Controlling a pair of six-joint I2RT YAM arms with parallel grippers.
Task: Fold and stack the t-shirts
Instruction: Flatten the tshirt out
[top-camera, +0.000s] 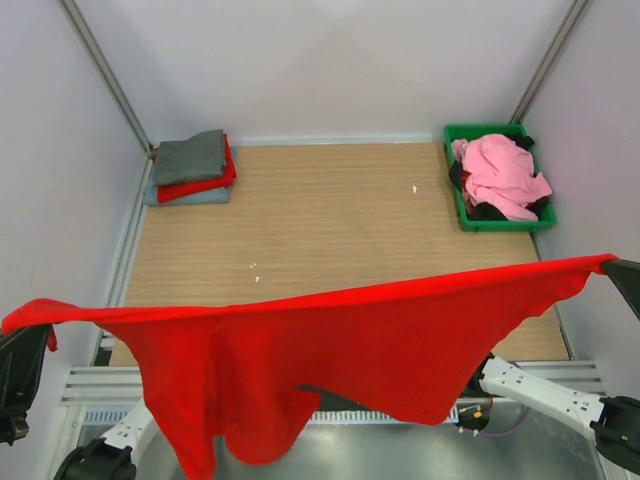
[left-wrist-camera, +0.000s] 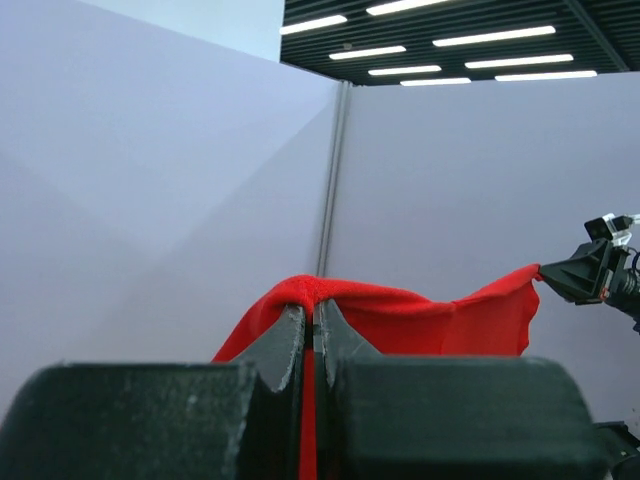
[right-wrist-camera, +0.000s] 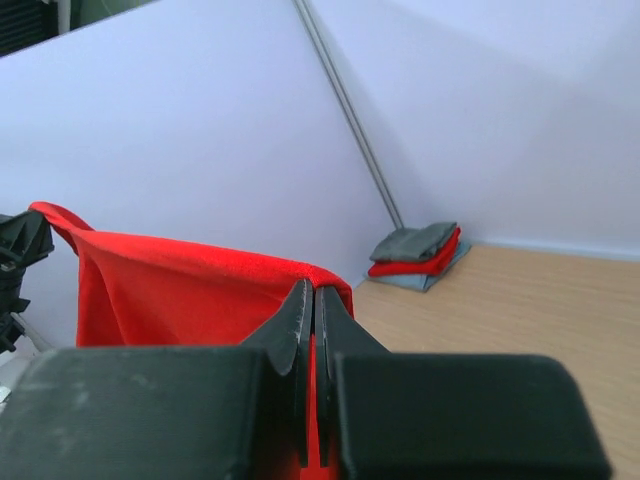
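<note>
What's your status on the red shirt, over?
Left fingers and right fingers shut on large red t-shirt, stretched airborne between them. Folded stack far-left corner; pink shirt in green bin. No obstruction seen.

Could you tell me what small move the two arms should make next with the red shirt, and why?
Probably open both grippers briefly to shift their grip on the red shirt, keeping it up in the air. The left gripper and right gripper each pinch one end, so it hangs stretched in the air over the near edge, unfolded.
</note>
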